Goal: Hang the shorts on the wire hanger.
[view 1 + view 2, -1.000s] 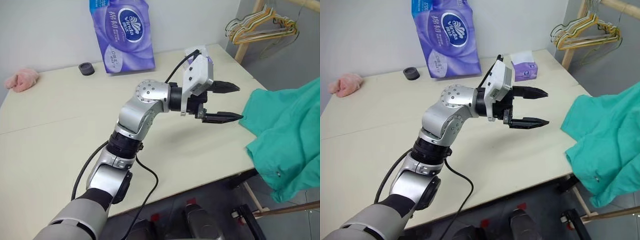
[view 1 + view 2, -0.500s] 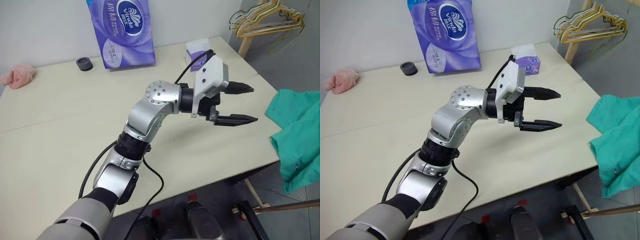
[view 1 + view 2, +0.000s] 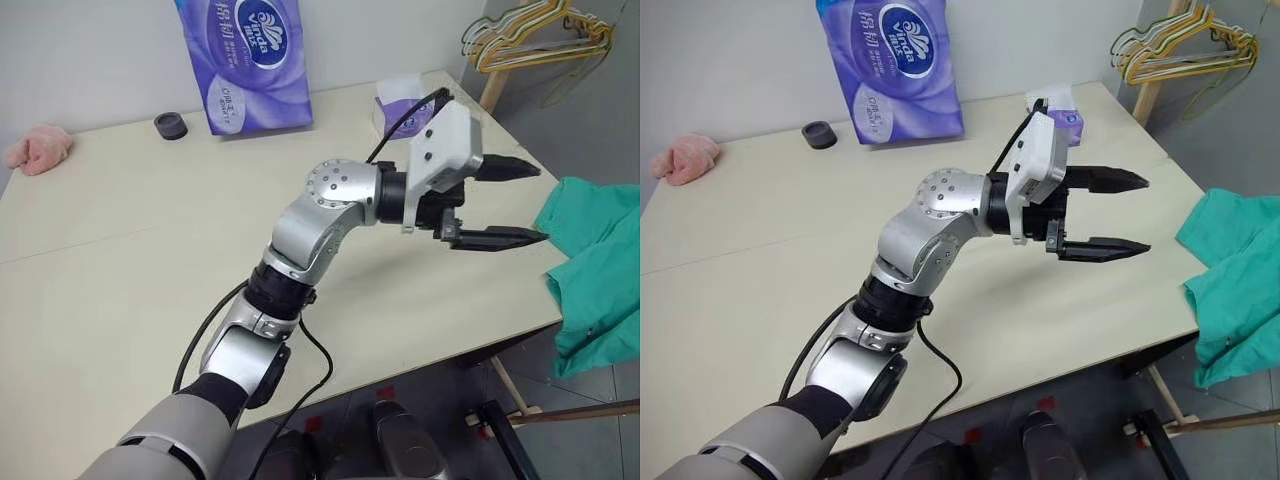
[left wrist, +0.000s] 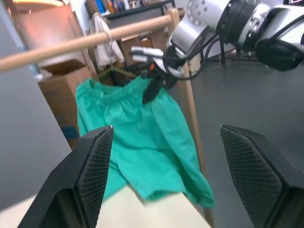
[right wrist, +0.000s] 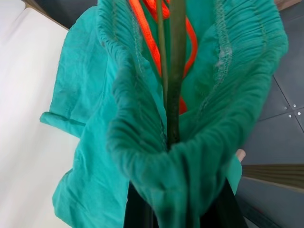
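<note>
A: Progress? 
B: Right gripper [image 4: 153,90] pinches the shorts [image 4: 142,142] waistband, wire hanger [image 5: 172,71] already inside it. 
A: Left gripper [image 3: 515,203]? 
B: Jaws spread, empty, shorts just beyond. Seating the waistband remains.

Shorts [image 3: 596,262] ran off the head view's right edge, upper part unseen. Right gripper [image 5: 175,209] fingertips were buried under the gathered waistband. Wire hanger [image 4: 115,72] mostly covered by fabric; its hook was too blurred to make out.
</note>
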Controlling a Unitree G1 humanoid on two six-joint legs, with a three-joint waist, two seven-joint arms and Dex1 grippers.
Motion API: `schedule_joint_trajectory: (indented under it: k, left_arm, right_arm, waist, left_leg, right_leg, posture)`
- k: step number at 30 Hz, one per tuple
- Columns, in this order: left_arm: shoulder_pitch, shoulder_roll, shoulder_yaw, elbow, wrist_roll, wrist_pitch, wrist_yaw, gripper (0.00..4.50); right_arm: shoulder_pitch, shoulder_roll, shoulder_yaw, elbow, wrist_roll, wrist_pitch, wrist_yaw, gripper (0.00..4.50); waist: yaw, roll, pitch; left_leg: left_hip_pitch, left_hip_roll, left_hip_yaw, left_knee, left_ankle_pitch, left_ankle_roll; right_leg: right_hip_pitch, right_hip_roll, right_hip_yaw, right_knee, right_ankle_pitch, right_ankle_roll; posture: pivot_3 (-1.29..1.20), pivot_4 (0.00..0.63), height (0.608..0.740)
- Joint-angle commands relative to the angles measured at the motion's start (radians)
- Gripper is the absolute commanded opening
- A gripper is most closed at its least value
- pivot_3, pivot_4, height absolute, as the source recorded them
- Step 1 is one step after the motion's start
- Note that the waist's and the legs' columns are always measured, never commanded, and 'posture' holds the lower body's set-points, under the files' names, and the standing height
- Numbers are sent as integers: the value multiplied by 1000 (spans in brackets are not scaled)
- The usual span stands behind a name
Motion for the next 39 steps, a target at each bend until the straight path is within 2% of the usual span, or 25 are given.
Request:
schedule_joint_trajectory:
  k: [1,5,8,19,24,29,36,39]
  left_arm:
    - [-40,-21,44,0,-36,-6,19,3784]
    - [-59,-27,54,17,-40,-7,25,3784]
    - [-68,-30,59,28,-33,-17,36,3818]
    - [-86,-29,51,66,-11,-70,35,3818]
    - [-93,-27,48,85,-2,-92,35,3818]
    - [-87,-16,45,87,12,-102,34,3818]
    - [-42,40,50,88,58,-89,69,3818]
    - [10,102,56,78,109,-71,116,3818]
  right_arm:
    - [-9,0,-54,-40,-60,9,27,0]
    - [-27,16,-57,-51,-116,6,59,0]
    - [-30,25,-55,-52,-162,-5,81,714]
    - [-153,44,-65,-108,-286,1,69,4490]
    - [-242,86,-104,-237,-346,73,-21,4490]
    - [-326,194,-122,-529,-441,183,-143,4490]
    - [-403,337,66,-901,-413,191,-83,4490]
    - [-393,407,209,-1014,-395,54,-7,4490]
  waist:
    - [-2,0,0]
    - [-3,0,0]
    - [-3,0,0]
    - [-6,7,-4]
    - [-5,12,-7]
    - [-5,15,-9]
    - [-8,17,-11]
    - [-7,18,-12]
  left_leg:
    - [0,0,0,0,0,0]
    - [0,0,0,0,0,0]
    - [0,0,0,0,0,0]
    - [0,0,1,0,0,0]
    - [0,0,1,0,0,0]
    - [0,0,2,1,0,-1]
    - [-2,0,2,1,1,-1]
    - [-1,1,2,2,1,-1]
  right_leg:
    - [0,0,0,0,0,0]
    - [0,0,0,0,0,0]
    - [0,0,0,0,0,0]
    - [0,0,1,1,0,0]
    - [0,0,1,2,0,0]
    - [-1,0,2,3,0,1]
    - [-7,0,3,5,1,2]
    - [-7,0,3,6,2,3]
  posture:
    - [-337,203,740]
    - [-324,201,740]
    - [-313,193,740]
    - [-318,164,740]
    - [-315,154,740]
    - [-314,147,740]
    - [-303,141,740]
    - [-265,133,740]
